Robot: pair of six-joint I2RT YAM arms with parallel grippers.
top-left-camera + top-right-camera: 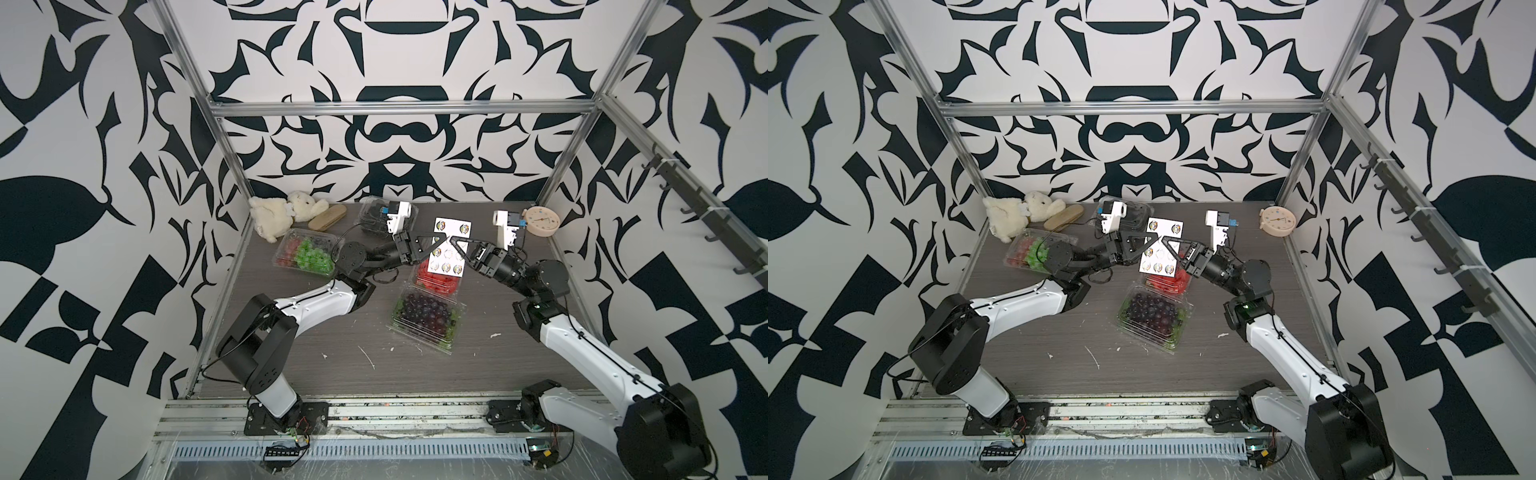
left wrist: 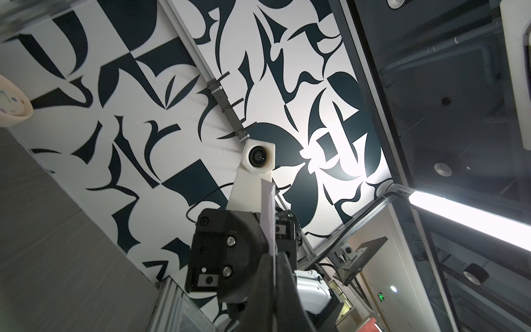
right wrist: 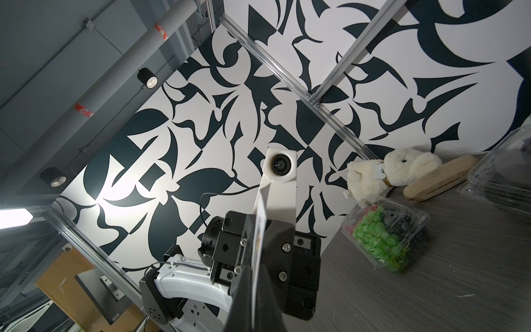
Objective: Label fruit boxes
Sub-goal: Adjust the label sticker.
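Note:
In both top views a white sticker sheet [image 1: 446,266] [image 1: 1160,266] hangs above the strawberry box [image 1: 436,283] [image 1: 1169,283]. My left gripper [image 1: 444,237] [image 1: 1155,237] and right gripper [image 1: 451,240] [image 1: 1163,240] meet tip to tip, both shut on the sheet. Each wrist view shows the sheet edge-on [image 2: 267,212] [image 3: 260,224] pinched in closed jaws [image 2: 275,258] [image 3: 254,267]. The purple grape box [image 1: 426,313] lies nearer the front. The mixed green grape box [image 1: 305,253] [image 3: 382,232] sits at left. The black berry box [image 1: 374,216] stands at the back, partly behind my left wrist camera.
A cream plush toy [image 1: 282,214] and a tan oblong case [image 1: 328,216] lie in the back left corner. A small round clock [image 1: 540,220] stands at the back right. White scraps [image 1: 368,357] dot the front of the table. Metal frame posts [image 1: 232,166] border the table.

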